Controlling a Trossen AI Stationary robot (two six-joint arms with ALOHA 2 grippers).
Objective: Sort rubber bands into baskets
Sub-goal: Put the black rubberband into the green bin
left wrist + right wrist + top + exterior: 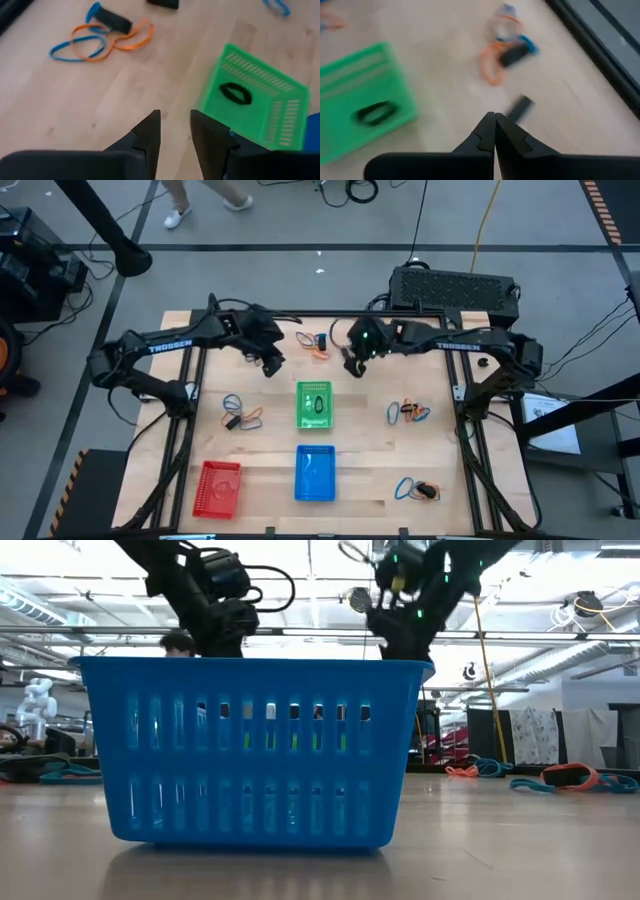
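Observation:
Three baskets stand in the table's middle and near part: green [314, 404], blue [315, 474] and red [218, 487]. One black rubber band [236, 93] lies in the green basket [260, 95]. Loose piles of rubber bands lie at the far middle [316, 345], left [242, 415], right [407, 413] and near right [418, 490]. My left gripper [175, 127] hovers open and holds nothing, above the table left of the green basket's far end. My right gripper [494, 120] is shut above the table, between the green basket [362, 105] and the far-middle pile [507, 50]. A small black piece [520, 107] lies on the wood just beyond its tips.
In the low view the blue basket [250, 750] fills the foreground, and both arms hang above it. The arms' dark frame rails [470, 430] run along the table's left and right sides. A black box [455, 288] stands beyond the far edge.

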